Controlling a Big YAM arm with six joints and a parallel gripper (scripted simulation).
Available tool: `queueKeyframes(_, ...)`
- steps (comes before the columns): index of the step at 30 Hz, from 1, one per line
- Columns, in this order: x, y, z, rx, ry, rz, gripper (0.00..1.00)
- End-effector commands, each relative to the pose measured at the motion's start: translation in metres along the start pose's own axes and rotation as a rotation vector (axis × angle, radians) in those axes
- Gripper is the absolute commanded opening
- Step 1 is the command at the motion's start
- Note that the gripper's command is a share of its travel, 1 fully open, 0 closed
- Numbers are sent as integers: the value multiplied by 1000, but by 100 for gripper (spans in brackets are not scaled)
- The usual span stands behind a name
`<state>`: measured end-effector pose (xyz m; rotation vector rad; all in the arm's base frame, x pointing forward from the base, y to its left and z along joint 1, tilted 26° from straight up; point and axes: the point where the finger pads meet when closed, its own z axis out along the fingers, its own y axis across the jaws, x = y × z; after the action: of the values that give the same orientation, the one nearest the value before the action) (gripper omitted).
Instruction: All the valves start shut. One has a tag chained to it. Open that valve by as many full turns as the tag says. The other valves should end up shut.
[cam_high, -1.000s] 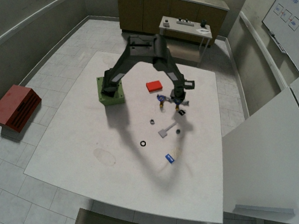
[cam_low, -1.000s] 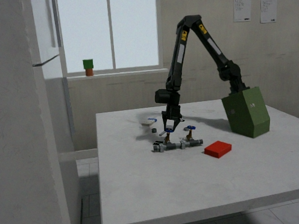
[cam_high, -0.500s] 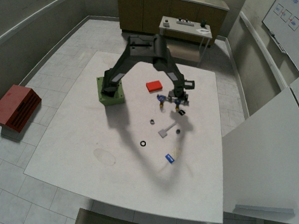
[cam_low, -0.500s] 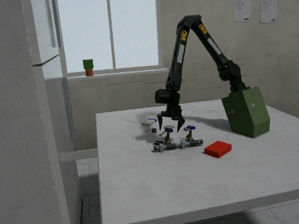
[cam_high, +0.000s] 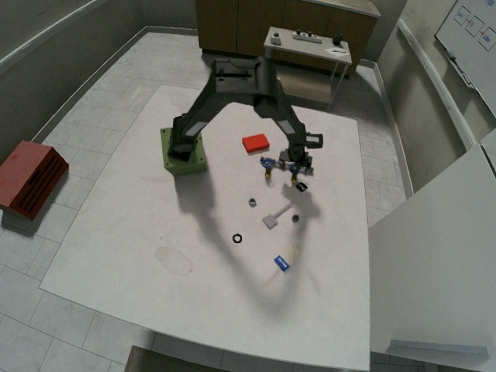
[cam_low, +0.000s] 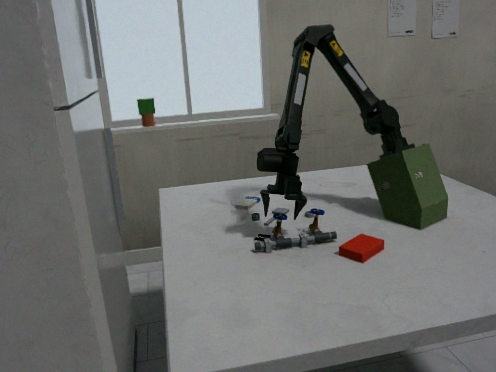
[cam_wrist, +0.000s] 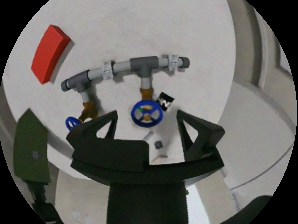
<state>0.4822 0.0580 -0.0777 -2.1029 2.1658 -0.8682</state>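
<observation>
A grey pipe (cam_low: 294, 241) lies on the white table and carries two valves with blue handwheels. One handwheel (cam_wrist: 145, 113) is directly under my gripper; it also shows in the exterior view (cam_low: 280, 216). The other handwheel (cam_low: 316, 212) stands beside it, toward the red block, and shows at the left edge of the wrist view (cam_wrist: 72, 121). A small black and white tag (cam_wrist: 164, 100) lies next to the near valve and shows in the top view (cam_high: 301, 186). My gripper (cam_low: 283, 204) is open, its fingers on either side of the near handwheel and just above it, not touching.
A red block (cam_low: 361, 247) lies by the pipe's end. The green arm base (cam_low: 409, 186) stands behind. A grey paddle-shaped tool (cam_high: 276, 216), a black ring (cam_high: 233, 238), a small nut (cam_high: 252, 202) and a blue card (cam_high: 281, 263) lie scattered on the table.
</observation>
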Motion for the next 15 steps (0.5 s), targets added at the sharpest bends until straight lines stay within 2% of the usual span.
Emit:
queueKeyframes(1, -2, -12, 7, 16, -1, 34, 100)
queueKeyframes(8, -2, -12, 7, 16, -2, 151, 100)
queueKeyframes(15, -1, -10, 7, 9, -1, 469, 100)
